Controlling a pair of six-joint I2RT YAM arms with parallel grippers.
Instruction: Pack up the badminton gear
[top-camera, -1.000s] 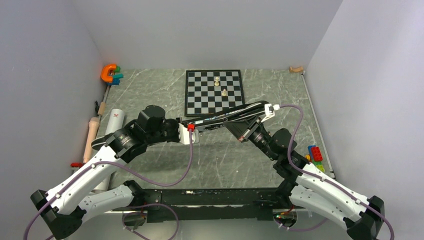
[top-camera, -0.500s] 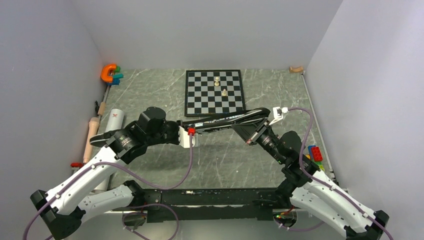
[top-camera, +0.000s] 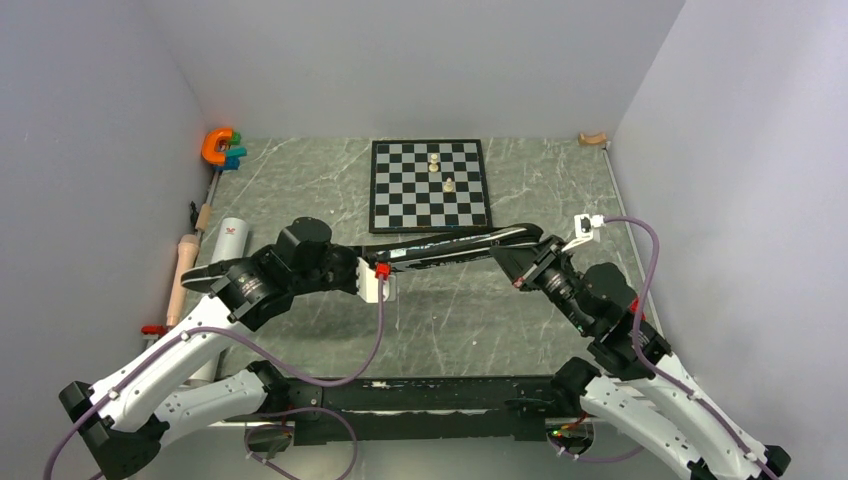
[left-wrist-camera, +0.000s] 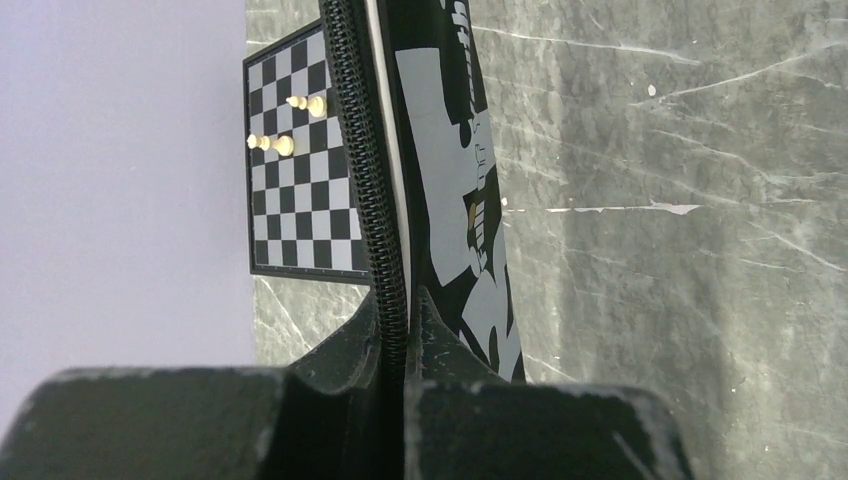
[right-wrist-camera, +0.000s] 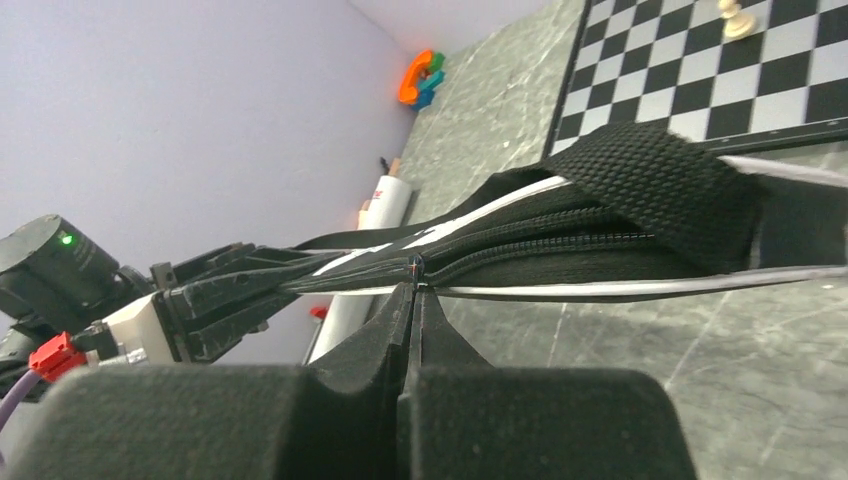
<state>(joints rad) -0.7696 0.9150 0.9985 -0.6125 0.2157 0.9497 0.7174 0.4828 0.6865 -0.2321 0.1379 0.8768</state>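
Looks like the zip-up step. Both arms reach in from the near edge and hold the black bag (top-camera: 450, 243) stretched between them, lifted off the table (top-camera: 450, 330).

Left gripper (left-wrist-camera: 405, 312): closed to a sliver, clamped across the bag's zip edge at the narrow end. The zip teeth run straight out from between its fingers. It's acting as the anchor.

Right gripper (right-wrist-camera: 415, 290): fully closed, pinching right on the zip line at the wide end, just below the woven carry strap (right-wrist-camera: 660, 190). Probably the pull tab, but it's too small to confirm.

No rackets or shuttlecocks in sight, and I can't tell if they're inside. Can't tell how much zip is left to run either.

Next move, my read: the right gripper draws along the zip track while the left holds tension. Keep the pull in line with the teeth, or the slider jams or the tab slips out.

Further out on the left, the white tube (top-camera: 232, 238) lies on the table beside the left arm, not packed yet. The chessboard (top-camera: 428, 185) sits beyond the bag and isn't part of the job.
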